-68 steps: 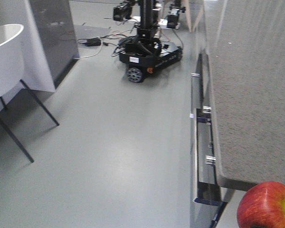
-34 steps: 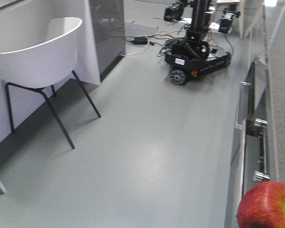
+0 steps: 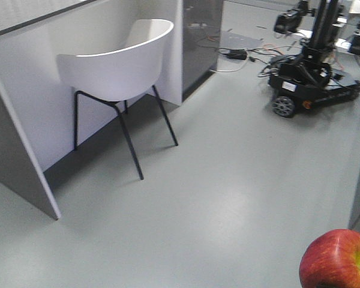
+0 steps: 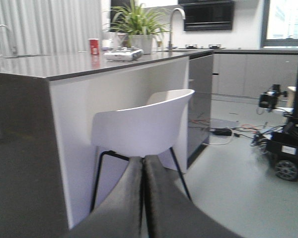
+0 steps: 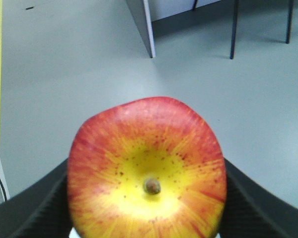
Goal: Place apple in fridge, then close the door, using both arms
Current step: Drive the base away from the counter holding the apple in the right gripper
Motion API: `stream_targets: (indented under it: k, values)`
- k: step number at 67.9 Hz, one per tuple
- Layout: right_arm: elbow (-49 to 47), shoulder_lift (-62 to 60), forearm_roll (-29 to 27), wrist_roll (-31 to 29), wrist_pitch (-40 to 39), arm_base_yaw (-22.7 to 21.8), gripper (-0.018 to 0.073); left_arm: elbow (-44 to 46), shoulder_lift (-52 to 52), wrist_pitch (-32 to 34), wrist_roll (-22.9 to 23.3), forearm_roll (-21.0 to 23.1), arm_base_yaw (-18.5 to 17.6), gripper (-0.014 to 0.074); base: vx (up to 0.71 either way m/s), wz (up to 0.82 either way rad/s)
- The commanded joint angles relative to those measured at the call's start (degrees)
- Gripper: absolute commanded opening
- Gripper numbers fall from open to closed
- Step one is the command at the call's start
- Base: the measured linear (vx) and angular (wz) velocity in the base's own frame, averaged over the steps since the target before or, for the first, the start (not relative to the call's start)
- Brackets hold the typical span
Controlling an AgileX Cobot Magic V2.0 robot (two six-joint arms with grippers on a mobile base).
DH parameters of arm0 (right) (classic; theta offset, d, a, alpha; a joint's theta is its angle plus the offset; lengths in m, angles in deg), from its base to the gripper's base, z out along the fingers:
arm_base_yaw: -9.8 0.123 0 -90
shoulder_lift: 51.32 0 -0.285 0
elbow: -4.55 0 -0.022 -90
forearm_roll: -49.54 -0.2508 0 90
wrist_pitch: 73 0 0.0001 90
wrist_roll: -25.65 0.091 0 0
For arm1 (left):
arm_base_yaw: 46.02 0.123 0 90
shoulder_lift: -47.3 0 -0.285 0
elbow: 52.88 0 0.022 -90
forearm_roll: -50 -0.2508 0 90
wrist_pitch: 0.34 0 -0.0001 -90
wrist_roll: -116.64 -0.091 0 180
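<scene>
The red apple with yellow streaks fills the right wrist view (image 5: 146,173), its stem dimple facing the camera. My right gripper (image 5: 146,208) is shut on it, a black finger (image 5: 30,208) pressed against each side. The apple also shows at the bottom right corner of the front view (image 3: 339,261), held above the grey floor. My left gripper (image 4: 143,171) is shut and empty, its two grey fingers pressed together, pointing toward a white chair. The fridge and its door are out of view.
A white chair (image 3: 123,60) on black legs stands against a white counter island (image 3: 24,120); it also shows in the left wrist view (image 4: 144,124). A black wheeled robot (image 3: 312,78) with cables stands at the far right. A dark panel (image 3: 201,36) ends the island.
The front view has swung left: the grey counter and drawers on the right have left the frame, the chair and island have come in. The apple stays in the same corner, still gripped.
</scene>
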Motion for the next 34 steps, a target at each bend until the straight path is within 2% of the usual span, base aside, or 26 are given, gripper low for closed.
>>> stream_targets:
  k: [1, 34]
  values:
    - [-1.5, 0.2, -0.7, 0.0, -3.7, 0.2, 0.0212, -1.6, 0.9, 4.4, 0.5, 0.2, 0.0, -0.0006, 0.00, 0.39]
    - [-1.5, 0.2, -0.7, 0.0, -3.8, 0.2, 0.0212, -1.6, 0.9, 4.4, 0.5, 0.2, 0.0, -0.0006, 0.01, 0.35]
